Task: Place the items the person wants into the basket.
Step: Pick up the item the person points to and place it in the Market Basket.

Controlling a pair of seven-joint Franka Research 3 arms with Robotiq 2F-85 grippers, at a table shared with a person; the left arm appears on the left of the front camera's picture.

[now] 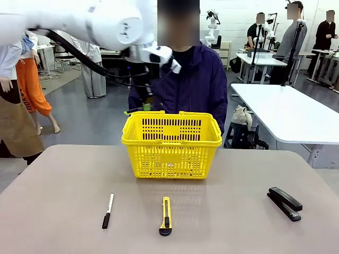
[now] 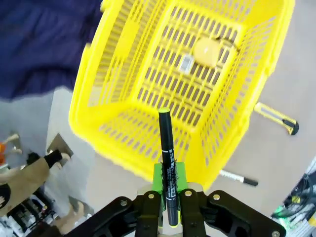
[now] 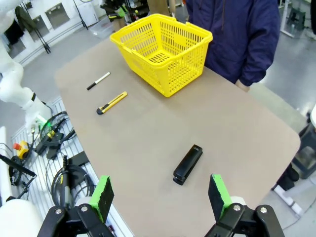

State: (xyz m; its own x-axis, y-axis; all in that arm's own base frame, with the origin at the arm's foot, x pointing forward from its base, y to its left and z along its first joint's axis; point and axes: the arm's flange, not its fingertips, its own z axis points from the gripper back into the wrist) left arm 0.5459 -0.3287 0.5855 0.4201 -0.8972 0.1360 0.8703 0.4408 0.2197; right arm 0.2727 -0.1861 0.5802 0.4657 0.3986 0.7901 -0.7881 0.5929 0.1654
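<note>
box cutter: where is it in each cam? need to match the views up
Front view: the box cutter lies low in the middle, on the table in front of the basket.
Left wrist view: box cutter at the right edge, just outside the basket's side wall.
Right wrist view: box cutter left of centre, on the table below the basket.
Shared landmark: the yellow basket.

Bright yellow basket (image 1: pixel 170 153), slotted mesh on every wall; inside it a rounded yellow tape measure (image 2: pixel 206 52); above the basket a black pen (image 2: pixel 167 158), white print, yellow-green tip; left gripper (image 2: pixel 169 175) black with green pads (image 2: pixel 157 178); behind the basket, a navy-purple jacket (image 1: pixel 204 87); in front of the basket, on the grey-brown table (image 1: pixel 53 211), a white marker (image 1: pixel 108 210) capped black, a yellow-and-black box cutter (image 1: pixel 166 216), a black stapler (image 1: pixel 285 203).
</note>
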